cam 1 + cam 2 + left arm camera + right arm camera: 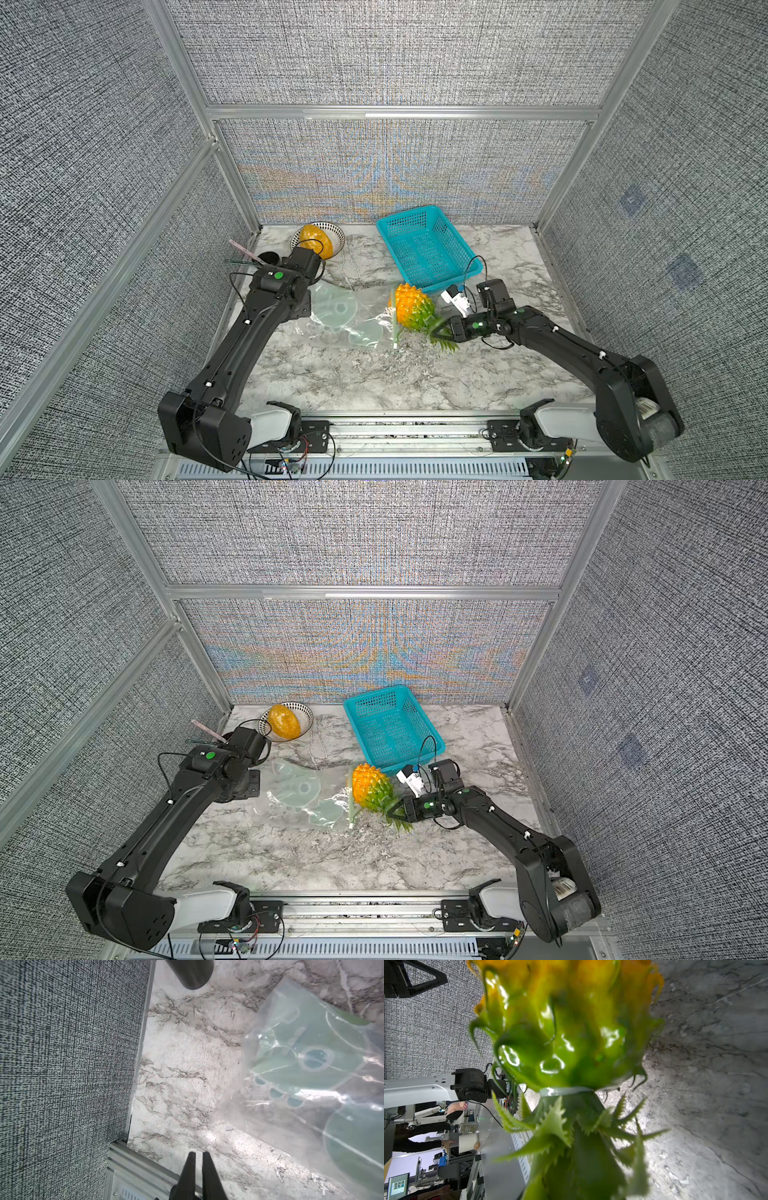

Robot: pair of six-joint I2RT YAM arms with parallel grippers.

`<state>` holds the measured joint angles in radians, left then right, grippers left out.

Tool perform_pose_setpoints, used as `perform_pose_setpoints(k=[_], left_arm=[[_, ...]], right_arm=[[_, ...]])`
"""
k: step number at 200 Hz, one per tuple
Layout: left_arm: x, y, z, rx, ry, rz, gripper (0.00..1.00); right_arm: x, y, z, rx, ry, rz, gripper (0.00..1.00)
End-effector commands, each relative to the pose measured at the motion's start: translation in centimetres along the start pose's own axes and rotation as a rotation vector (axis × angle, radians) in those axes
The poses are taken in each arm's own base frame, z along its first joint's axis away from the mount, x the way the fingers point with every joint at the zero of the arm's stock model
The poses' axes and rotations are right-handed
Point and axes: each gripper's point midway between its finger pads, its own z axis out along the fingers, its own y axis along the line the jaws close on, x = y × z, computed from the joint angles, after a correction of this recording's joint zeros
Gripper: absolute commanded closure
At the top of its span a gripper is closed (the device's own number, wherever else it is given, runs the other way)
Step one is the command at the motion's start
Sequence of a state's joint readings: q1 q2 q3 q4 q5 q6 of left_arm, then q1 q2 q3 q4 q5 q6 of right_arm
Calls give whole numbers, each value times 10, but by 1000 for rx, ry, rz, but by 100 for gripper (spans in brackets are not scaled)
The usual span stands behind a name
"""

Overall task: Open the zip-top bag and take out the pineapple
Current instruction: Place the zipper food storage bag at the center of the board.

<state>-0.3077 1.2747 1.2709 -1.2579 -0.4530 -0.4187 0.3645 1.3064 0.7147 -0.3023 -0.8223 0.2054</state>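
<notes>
The pineapple [411, 309] [370, 787] lies tilted right of the table's middle, orange base toward the back and crown toward the front right. My right gripper [436, 330] [391, 810] is shut on its green crown, which fills the right wrist view [571, 1032] and hides the jaws. The zip-top bag [345, 316] [307, 796] lies flat and crinkled just left of the fruit, its pale green zip strip [395, 328] beside the fruit's base. My left gripper [199, 1153] stands slightly open and empty, over bare marble beside the bag [311, 1074]. Its wrist hides it in both top views.
A teal basket [428, 249] stands behind the pineapple. At the back left, a patterned bowl [332, 230] holds an orange oval fruit [318, 243]. A black round object [268, 257] and a pink stick [245, 249] lie by the left wall.
</notes>
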Motion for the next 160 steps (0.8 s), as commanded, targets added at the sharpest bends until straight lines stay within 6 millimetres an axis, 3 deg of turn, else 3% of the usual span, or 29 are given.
perform_pose_setpoints(k=[1,18,29,46,83,120,160], left_arm=[[-2,2,-4,12,-17,-6,85],[-10,-16,-12,132,-44,-66,80],[-16,-40,-19,276,-60,-78,79],[-23,-73,-22,452,-64,-173,68],[-16,-117,4,606,20,-299,63],[20,-108,52,428,155,-306,63],[32,-98,81,298,211,-255,65]], right_arm=[[-3,1,-4,5,-14,-22,85],[-6,2,-5,12,-15,-26,85],[-6,2,-5,19,-10,-27,85],[-3,0,-6,31,3,-31,85],[-3,-1,-7,40,1,-29,85],[-5,1,-11,45,-12,-29,85],[3,-1,-16,52,-15,-20,85]])
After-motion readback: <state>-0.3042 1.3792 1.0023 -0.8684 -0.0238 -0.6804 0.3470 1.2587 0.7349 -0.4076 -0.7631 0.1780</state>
